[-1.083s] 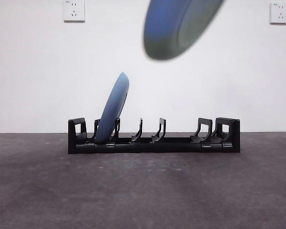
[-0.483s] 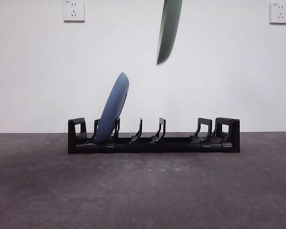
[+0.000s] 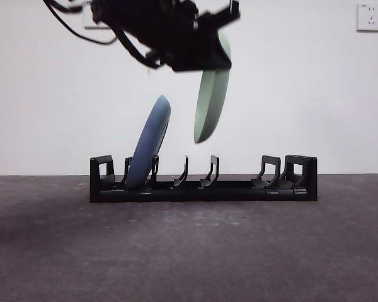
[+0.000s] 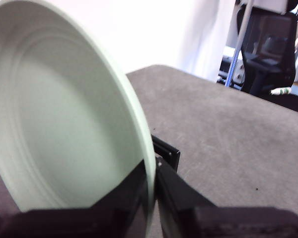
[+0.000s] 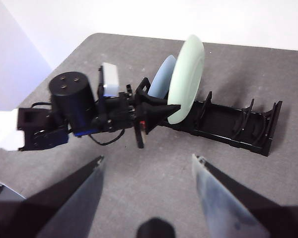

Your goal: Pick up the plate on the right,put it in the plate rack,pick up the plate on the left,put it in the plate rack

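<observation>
The long black plate rack stands across the table, with a blue plate leaning in a slot near one end. My left gripper comes in from the left, shut on the rim of a pale green plate. That plate hangs nearly upright above the rack's middle prongs, beside the blue plate and clear of it. The left wrist view shows the green plate clamped between the jaws, with a bit of the rack below. My right gripper hovers open and empty, high above the table, looking down on the rack.
Grey table spreads in front of the rack. A white wall with sockets stands behind. An office chair is off the table's right side. The left arm's body reaches over the table beside the rack.
The green plate has turned from tilted to nearly upright and come down toward the rack. The left arm has dropped into the front view. The blue plate has stayed put.
</observation>
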`<state>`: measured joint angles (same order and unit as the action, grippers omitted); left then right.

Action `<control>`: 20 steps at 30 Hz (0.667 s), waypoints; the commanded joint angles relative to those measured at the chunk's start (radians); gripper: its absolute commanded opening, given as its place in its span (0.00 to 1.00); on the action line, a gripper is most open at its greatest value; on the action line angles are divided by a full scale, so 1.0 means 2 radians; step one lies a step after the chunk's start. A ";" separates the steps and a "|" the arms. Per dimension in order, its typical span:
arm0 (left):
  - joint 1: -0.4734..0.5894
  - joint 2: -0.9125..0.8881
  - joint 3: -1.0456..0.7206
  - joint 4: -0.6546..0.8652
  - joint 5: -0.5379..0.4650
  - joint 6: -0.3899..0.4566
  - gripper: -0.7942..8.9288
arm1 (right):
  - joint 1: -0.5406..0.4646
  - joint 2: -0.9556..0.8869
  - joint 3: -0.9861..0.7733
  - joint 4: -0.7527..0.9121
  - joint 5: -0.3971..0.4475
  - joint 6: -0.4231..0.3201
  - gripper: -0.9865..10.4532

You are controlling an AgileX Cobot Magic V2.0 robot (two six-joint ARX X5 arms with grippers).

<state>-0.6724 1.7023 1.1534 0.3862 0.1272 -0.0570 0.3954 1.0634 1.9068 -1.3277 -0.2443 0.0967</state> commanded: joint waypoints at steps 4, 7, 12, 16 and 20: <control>0.013 0.050 0.051 0.008 0.005 -0.001 0.07 | 0.002 0.006 -0.002 0.001 -0.005 -0.012 0.35; 0.017 0.068 0.070 -0.006 0.002 -0.001 0.07 | 0.002 0.007 -0.002 -0.001 -0.009 -0.015 0.35; 0.024 0.084 0.075 -0.006 0.002 -0.001 0.07 | 0.002 0.007 -0.002 -0.002 -0.009 -0.021 0.35; 0.028 0.100 0.075 -0.018 0.002 -0.001 0.07 | 0.002 0.010 -0.002 -0.002 -0.009 -0.025 0.35; 0.029 0.110 0.075 -0.034 0.002 -0.001 0.07 | 0.002 0.014 -0.002 -0.003 -0.009 -0.026 0.35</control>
<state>-0.6159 1.9118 1.3003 0.3092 0.1284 -0.0555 0.3981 1.0885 1.9068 -1.3376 -0.2596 0.0547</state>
